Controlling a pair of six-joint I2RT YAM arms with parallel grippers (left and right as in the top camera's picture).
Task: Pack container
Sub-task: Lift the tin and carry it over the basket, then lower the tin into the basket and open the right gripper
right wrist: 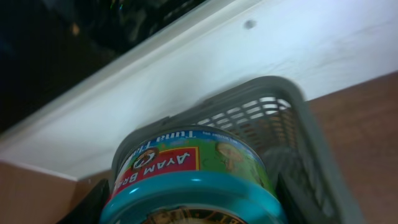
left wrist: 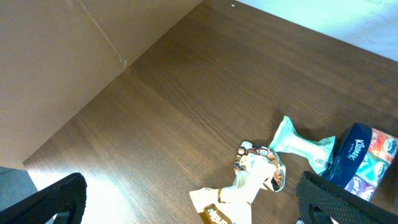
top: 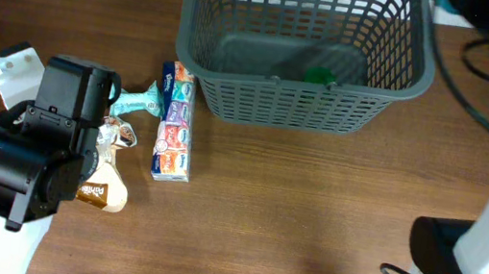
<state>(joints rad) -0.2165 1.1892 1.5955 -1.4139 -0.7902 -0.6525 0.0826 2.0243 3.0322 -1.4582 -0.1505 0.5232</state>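
Nearest, the left tool (left wrist: 189, 186) hangs released, jaws wide, above a tan snack packet (top: 105, 192) on the counter (top: 309, 224). Just beyond lie a teal pouch (top: 141, 100) and a tissue multipack (top: 175, 122) (none of the three packed yet). Farther back stands the container (top: 298, 106), by the counter's far edge, with something green (top: 319, 74) on its floor. The right tool (right wrist: 189, 208) is clenched on a tuna can (right wrist: 186, 165) close to the container's rim. If the can is let go before it clears that rim, it could strike the lattice wall, bounce out and roll away.
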